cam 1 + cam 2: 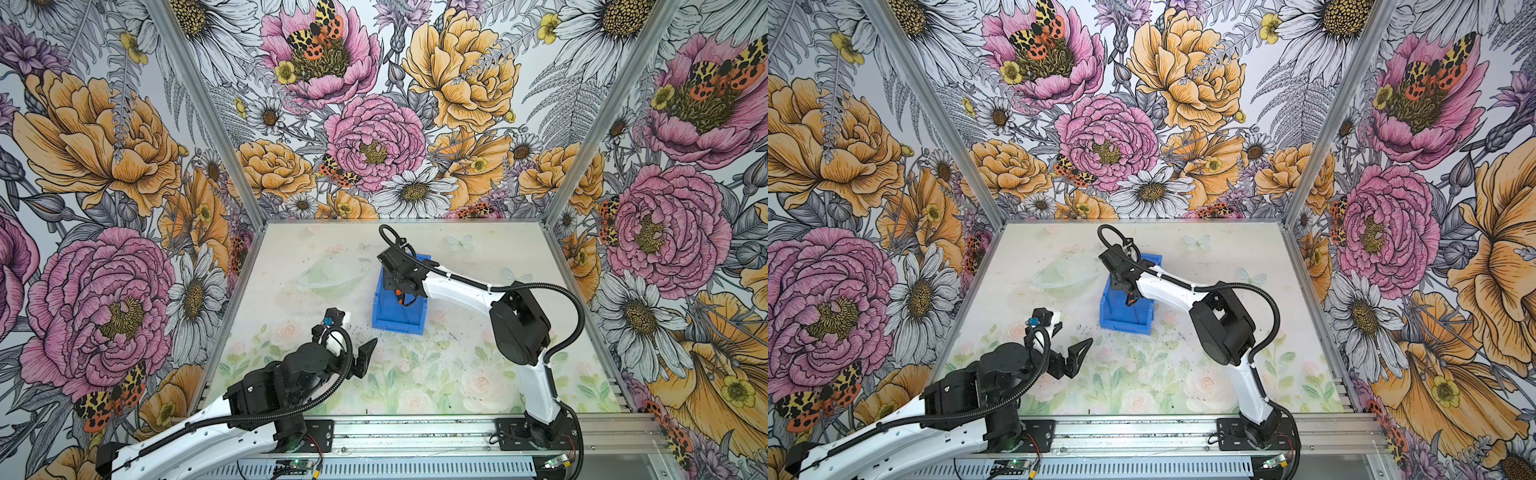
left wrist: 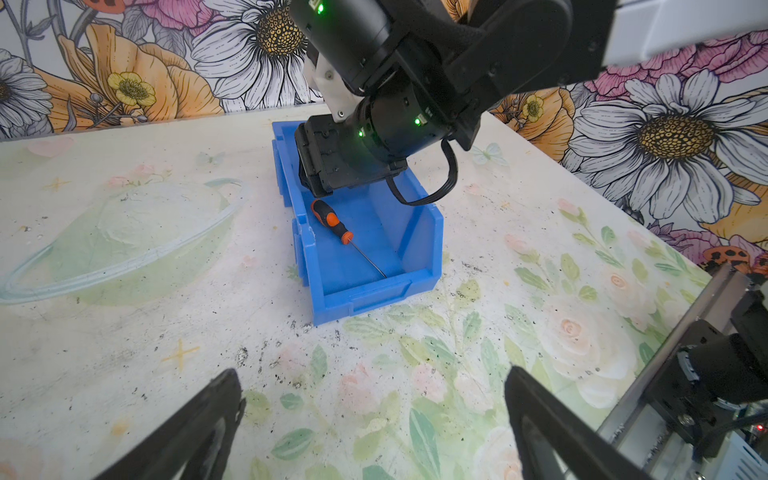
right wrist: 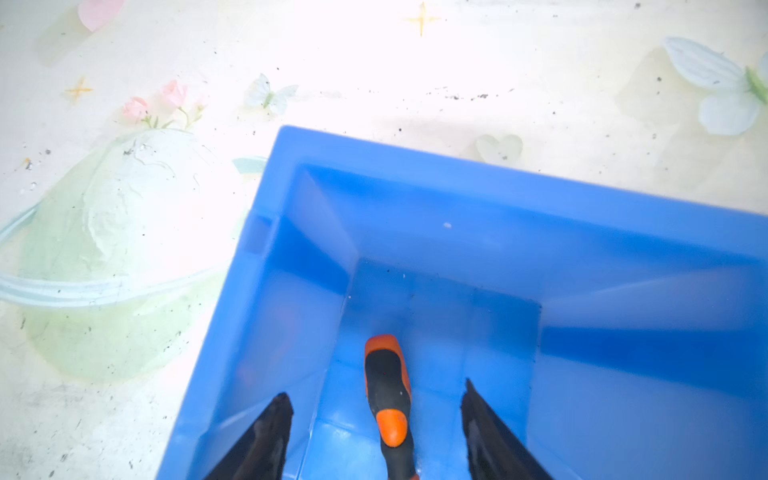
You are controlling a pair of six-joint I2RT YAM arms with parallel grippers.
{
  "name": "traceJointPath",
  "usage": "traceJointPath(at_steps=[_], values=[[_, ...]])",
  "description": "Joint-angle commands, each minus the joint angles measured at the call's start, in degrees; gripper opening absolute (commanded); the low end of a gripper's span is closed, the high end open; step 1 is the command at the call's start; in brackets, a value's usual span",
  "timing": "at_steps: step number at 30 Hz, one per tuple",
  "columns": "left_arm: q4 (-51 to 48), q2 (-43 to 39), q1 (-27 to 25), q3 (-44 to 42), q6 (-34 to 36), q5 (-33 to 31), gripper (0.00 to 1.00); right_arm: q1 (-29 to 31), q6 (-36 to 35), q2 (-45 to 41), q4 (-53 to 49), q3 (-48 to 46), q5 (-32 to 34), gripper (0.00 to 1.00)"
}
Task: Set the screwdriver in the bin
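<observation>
– As far as I can see, the screwdriver lies flat on the bin floor, shaft toward the low end.
– Pincers?
– My right gripper stands parted, fingers either side of the handle, not touching. Left gripper is wide and holds nothing, over the scuffed pastel table.
– Room?
– Floral walls on three sides, well apart from the bin. Open tabletop all round it.

White arms, black joints.
</observation>
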Motion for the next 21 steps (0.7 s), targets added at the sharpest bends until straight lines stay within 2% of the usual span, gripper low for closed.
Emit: traceJointPath(at_steps=[1, 10, 21], values=[[-0.3, -0.7, -0.3, -0.5, -0.6, -1.6, 0.99, 0.4, -1.9, -3.7, 0.5, 2.0, 2.1, 0.7], [-1.0, -0.3, -0.3, -0.4, -1.0, -2.4, 0.99, 2.6, -5.1, -12.6, 0.4, -2.3, 4.4, 0.79], [-2.7, -1.5, 0.2, -0.2, -3.3, -7.2, 0.99, 2.6, -12.9, -32.2, 0.6, -18.9, 11.3, 0.87]])
